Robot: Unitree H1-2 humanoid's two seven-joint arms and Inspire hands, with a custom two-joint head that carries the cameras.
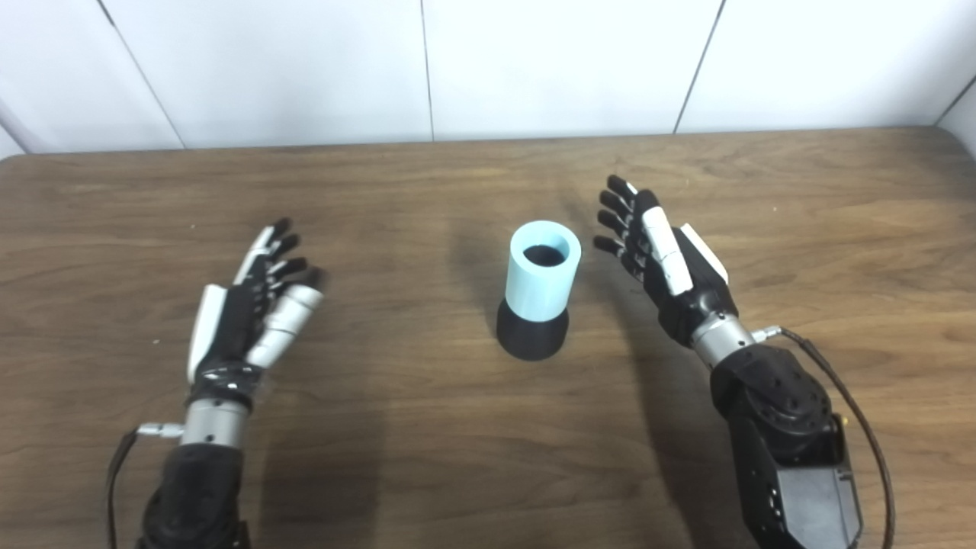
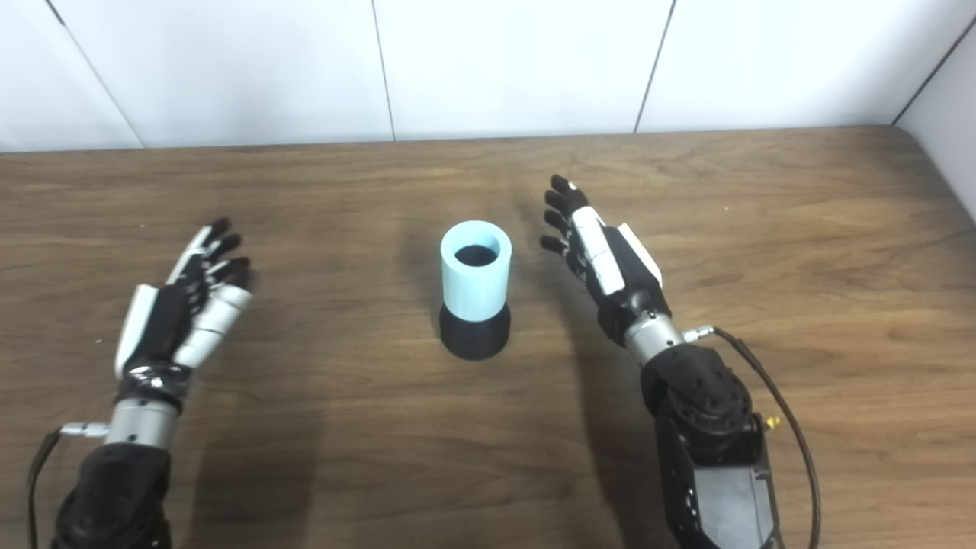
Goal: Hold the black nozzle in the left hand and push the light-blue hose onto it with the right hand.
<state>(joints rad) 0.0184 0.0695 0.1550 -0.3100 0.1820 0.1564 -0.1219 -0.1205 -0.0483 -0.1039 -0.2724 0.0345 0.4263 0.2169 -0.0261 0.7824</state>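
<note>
The light-blue hose (image 1: 541,279), a short upright tube, sits on top of the black nozzle (image 1: 532,334) in the middle of the wooden table (image 1: 427,457). The nozzle's dark top shows inside the tube's mouth. My left hand (image 1: 255,309) hovers well to the left of them, open, fingers stretched forward, holding nothing. Just right of the hose, my right hand (image 1: 659,255) is open too, palm facing the tube with a small gap between them. Neither hand touches the hose or nozzle.
A white panelled wall (image 1: 488,69) runs along the table's far edge. A cable (image 1: 854,419) loops off my right wrist over the table's right side.
</note>
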